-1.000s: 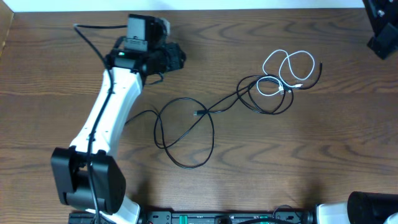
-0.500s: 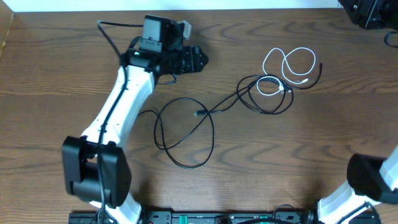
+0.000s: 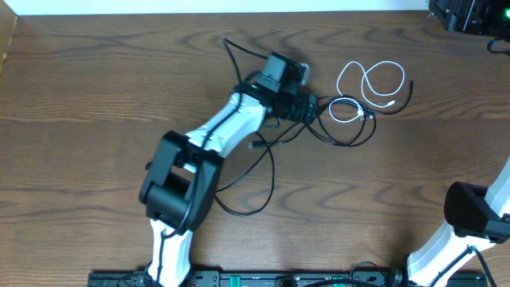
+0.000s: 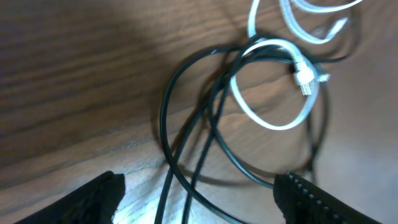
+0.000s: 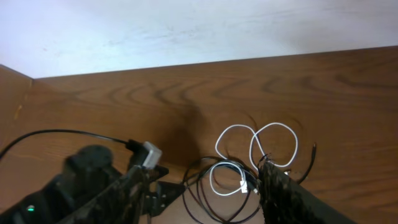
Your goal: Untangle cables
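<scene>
A thin white cable (image 3: pixel 374 80), smooth and slightly glossy, lies on the dark brown wood-grain table (image 3: pixel 80 96). It forms two rounded loops side by side, with a third, smaller loop just below them. The smaller loop ends in a small white plug (image 4: pixel 305 74) with a stubby metal tip.

The thin black cables (image 3: pixel 351 142) are matte and wiry. They pass through and around that smaller white loop, crossing one another there in a loose knot. One black end curves up just right of the white cable. The other strands run away to its lower left, where they open into one large oval loop lying flat on the wood. A small black plug end (image 3: pixel 252 145) lies on the way to that oval.

The left gripper (image 3: pixel 307 108) is black and blocky, and sits on a left arm (image 3: pixel 231 123) with a white shell and dark joints. It hangs immediately left of the white cable's small loop. In the left wrist view its fingers (image 4: pixel 99 199), dark with ribbed inner faces, stand wide apart. The black strands run between them, and it cannot be told whether they touch the fingers.

The right gripper (image 5: pixel 205 199) is high above and behind the white cable. Its rough black fingers (image 5: pixel 292 199) are parted and hold nothing.
</scene>
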`<state>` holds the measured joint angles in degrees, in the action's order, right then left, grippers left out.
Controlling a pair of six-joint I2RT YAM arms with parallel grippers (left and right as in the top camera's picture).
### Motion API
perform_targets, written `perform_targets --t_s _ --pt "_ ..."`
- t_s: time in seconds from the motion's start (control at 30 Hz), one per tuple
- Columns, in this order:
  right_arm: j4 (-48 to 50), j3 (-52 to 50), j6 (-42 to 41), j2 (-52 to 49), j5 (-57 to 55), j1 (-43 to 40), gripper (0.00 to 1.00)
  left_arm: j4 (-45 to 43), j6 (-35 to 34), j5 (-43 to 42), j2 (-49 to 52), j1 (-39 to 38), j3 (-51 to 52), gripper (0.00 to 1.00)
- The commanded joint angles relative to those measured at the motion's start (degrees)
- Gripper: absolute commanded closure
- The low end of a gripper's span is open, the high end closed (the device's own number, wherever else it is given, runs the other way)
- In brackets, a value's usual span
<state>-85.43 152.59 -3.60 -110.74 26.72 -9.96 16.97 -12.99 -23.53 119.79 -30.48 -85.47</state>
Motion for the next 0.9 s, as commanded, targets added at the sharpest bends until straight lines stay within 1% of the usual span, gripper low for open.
perform_targets --t_s 0.0,0.33,0.63,0.87 --pt "-0.2 0.2 1.7 -0.5 -0.7 -0.6 0.43 -1.6 1.2 6.8 2.5 -1.6 -0.1 0.16" --pt "-1.0 0.2 2.8 -0.5 -0.7 -0.6 0.41 -7.1 2.1 10.4 7.1 -4.8 -0.1 0.16" --pt "-1.6 0.2 3.5 -0.5 -0.7 -0.6 0.41 -7.5 4.7 12.7 8.2 -6.6 -0.1 0.16" --pt "-2.1 0.2 3.5 -0.5 -0.7 -0.6 0.4 -7.3 4.9 12.7 9.2 -7.1 -0.1 0.17"
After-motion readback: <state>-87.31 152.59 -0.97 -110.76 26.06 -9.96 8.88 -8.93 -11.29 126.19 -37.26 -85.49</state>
